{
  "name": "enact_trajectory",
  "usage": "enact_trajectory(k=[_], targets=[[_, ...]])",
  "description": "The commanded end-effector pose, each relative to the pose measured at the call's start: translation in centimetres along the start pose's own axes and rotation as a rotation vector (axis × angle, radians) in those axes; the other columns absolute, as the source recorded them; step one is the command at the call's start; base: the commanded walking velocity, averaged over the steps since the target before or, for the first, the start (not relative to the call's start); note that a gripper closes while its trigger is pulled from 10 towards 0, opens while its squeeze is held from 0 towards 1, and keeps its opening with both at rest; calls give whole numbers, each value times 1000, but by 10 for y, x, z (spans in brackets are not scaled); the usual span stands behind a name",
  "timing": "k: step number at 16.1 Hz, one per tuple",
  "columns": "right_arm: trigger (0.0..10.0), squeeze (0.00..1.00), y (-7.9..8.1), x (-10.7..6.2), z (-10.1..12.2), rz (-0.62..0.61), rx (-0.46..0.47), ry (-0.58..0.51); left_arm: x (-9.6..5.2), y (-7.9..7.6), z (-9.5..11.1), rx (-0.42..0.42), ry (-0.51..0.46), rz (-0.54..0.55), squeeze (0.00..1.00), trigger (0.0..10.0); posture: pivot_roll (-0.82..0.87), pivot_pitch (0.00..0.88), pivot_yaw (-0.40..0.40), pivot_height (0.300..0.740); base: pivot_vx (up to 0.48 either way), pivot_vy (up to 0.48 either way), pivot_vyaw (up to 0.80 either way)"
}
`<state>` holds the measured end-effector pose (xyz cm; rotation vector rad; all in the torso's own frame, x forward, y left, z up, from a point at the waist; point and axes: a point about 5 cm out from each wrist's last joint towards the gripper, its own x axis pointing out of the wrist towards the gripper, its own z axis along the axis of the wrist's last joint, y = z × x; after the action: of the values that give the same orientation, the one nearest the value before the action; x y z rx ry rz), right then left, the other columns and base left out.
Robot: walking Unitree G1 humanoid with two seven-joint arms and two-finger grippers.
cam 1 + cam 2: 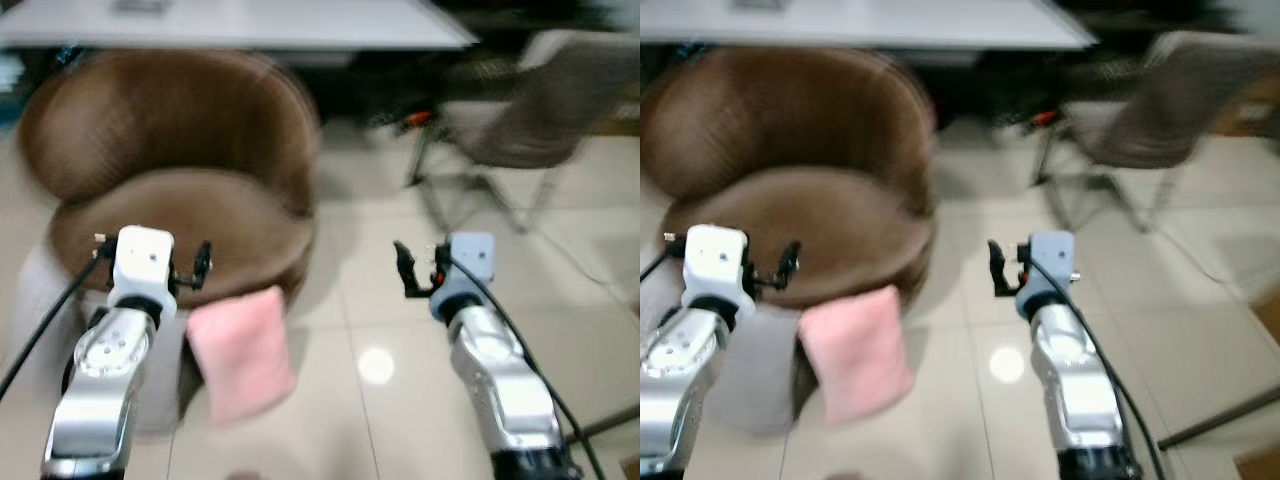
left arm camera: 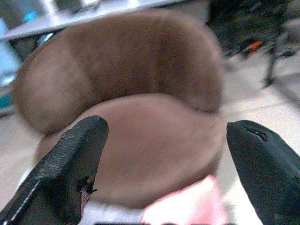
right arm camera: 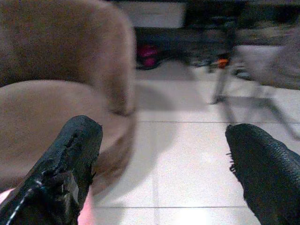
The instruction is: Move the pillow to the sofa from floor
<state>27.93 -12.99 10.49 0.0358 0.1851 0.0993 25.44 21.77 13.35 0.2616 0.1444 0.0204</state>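
The two silver arms reach forward from the bottom of the head views, blurred; the left pincer (image 1: 200,266) sits at the front edge of the brown sofa (image 1: 190,160), its two black fingers (image 2: 70,173) spread wide apart with nothing between them (the wrist view looks straight between them at the seat and curved backrest); the right pincer (image 1: 405,270) hangs over bare tiled floor (image 1: 390,330), level with the left one and well apart from it, its fingers (image 3: 65,164) likewise wide apart and empty.

Just below and slightly right of the left pincer, close to it, the pink pillow (image 1: 240,350) leans on the floor against the sofa's front, tilted, its top edge near the seat's rim; whether the pincer touches it cannot be told; a corner of the pillow shows pink between the left fingers in the left wrist view, and a sliver of pink beside the right pincer's finger in its wrist view.

To the left of the right pincer stands the sofa's rounded side; ahead of it and to its right, well apart, a grey chair (image 1: 540,110) on thin metal legs; beyond the sofa, past both pincers, runs the pale edge of a bench (image 1: 250,25).
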Motion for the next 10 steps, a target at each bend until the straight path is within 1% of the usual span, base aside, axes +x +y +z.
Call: enact_trajectory(k=[1,2,4,5,7,10], targets=[[10000,1000,-2,0,5,-4,-10,-22,2,-1,7,-6,-30,14,980,10000,44,0,-22,740,0,0,0],[10000,1000,-2,1,4,-14,-25,-13,2,1,9,-8,-51,30,988,10000,43,0,-22,740,0,0,0],[10000,1000,-2,1,4,-16,-34,-10,2,1,9,4,-56,26,992,10000,42,0,-22,740,0,0,0],[10000,1000,0,0,5,-2,-78,-18,2,0,9,9,-61,14,1000,10000,39,0,-21,740,0,0,0],[10000,1000,2,0,7,12,-101,-29,1,-1,10,6,-73,1,1000,10000,38,0,-20,740,0,0,800],[10000,1000,2,0,6,5,-97,-28,1,-2,11,10,-82,0,1000,10000,41,0,-26,740,281,0,800]])
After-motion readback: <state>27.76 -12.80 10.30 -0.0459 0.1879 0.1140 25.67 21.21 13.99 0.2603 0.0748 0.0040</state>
